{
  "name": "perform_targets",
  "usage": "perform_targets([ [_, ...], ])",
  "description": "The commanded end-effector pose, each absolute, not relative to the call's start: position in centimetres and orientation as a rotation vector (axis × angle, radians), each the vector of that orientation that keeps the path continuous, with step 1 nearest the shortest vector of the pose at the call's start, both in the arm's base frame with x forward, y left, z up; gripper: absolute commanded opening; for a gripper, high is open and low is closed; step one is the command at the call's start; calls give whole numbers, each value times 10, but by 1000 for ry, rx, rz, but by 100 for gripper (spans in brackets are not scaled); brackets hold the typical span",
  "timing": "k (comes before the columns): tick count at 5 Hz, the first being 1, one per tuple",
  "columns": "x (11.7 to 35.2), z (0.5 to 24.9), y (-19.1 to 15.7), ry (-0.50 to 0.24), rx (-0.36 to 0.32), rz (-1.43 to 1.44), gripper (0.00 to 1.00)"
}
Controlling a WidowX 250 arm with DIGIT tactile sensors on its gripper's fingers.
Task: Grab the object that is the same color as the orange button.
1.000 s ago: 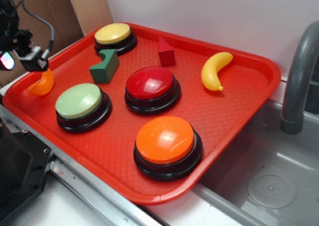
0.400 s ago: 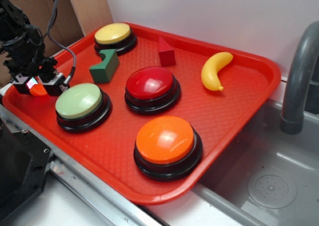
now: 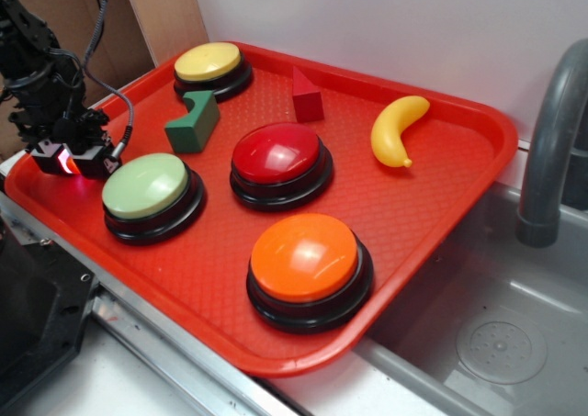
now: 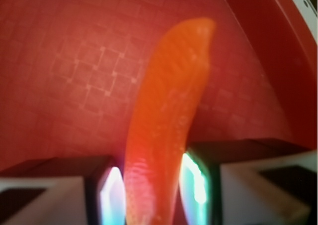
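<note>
Exterior view: big red textured plastic tray (image 3: 432, 205) fills most of the frame, sitting on the worktop next to a grey sink basin (image 3: 496, 342) with a grey faucet pipe (image 3: 551, 150) at right. On the tray, largest first: large round button with bright orange dome on black base (image 3: 308, 267) at the near edge; red-domed button on black base (image 3: 279, 163) mid-tray; pale green-domed button on black base (image 3: 150, 196) toward the left; yellow-domed button on black base (image 3: 211, 70) at the far left corner. Then the yellow plastic toy banana (image 3: 398, 129) far right, a dark green notched block (image 3: 194, 122) between the yellow and green buttons, and a dark red wedge-shaped block (image 3: 306, 95) behind the red button.

Black robot arm comes in from upper left; gripper (image 3: 70, 162) is down at the tray's left edge, just beside the green button, apart from it. Only a sliver of orange shows between the pads from this angle.

Wrist view: small glossy orange crescent-shaped toy fruit slice (image 4: 166, 130) lies on the tray (image 4: 59, 76), lower end sitting between the two pads (image 4: 110, 195), upper tip pointing toward the tray rim at upper right. Jaws closing in on the slice, a pad close to each side. It's not lifted off the tray. Image is blurry up close.
</note>
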State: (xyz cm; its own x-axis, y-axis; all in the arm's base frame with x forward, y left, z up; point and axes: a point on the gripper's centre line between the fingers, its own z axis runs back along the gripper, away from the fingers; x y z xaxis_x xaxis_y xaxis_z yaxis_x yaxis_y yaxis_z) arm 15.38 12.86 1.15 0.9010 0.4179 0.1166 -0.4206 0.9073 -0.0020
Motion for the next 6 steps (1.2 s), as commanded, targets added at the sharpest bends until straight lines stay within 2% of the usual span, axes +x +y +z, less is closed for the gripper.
perform_targets([
  [1,155,82,111,-192,138,300,0],
  [2,163,133,86,-172,79,178,0],
  [3,166,183,59,-151,62,31,0],
  [4,170,228,36,-178,31,-97,0],
  [5,170,241,26,-215,65,-103,0],
  [6,166,239,24,-222,87,-72,0],
])
